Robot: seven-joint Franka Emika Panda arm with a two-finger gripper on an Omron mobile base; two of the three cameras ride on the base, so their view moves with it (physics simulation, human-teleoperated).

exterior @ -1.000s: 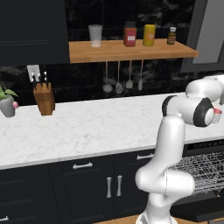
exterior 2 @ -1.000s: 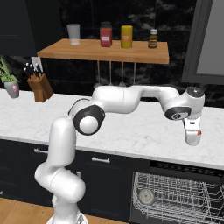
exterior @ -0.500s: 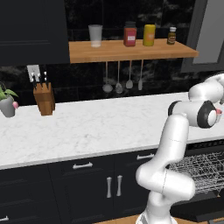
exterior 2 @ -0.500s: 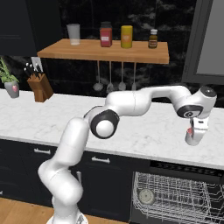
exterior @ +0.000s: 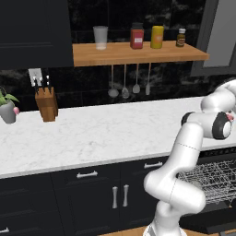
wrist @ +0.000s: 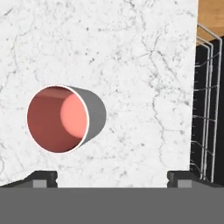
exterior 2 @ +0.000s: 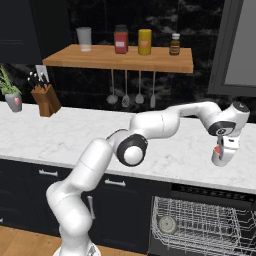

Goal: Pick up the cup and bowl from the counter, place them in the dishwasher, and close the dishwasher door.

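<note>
The cup (wrist: 65, 119) stands upright on the counter (wrist: 131, 65), its red-orange inside facing the hand view. My gripper (wrist: 111, 177) hovers above it, open, with the fingertips (wrist: 43, 177) wide apart and the cup off to the left of centre. From the right base view the gripper (exterior 2: 221, 161) points down near the counter's front edge, and a bit of the red cup (exterior 2: 217, 149) peeks out beside it. The dishwasher rack (exterior 2: 200, 230) is pulled out below, and a round pale dish (exterior 2: 167, 225), possibly the bowl, lies in its left part. The black door (exterior: 209, 224) hangs open under the rack (exterior: 212, 184).
A knife block (exterior: 46, 102) and a potted plant (exterior: 8, 109) stand at the counter's far left. A wooden shelf (exterior 2: 120, 57) above carries a tumbler, jars and a bottle, with utensils (exterior 2: 131, 95) hanging under it. Dark cabinets with silver handles (exterior: 119, 196) run below.
The arm has swung to the right along the counter, carrying the gripper over the cup near the dishwasher. The cup has stayed in place.
</note>
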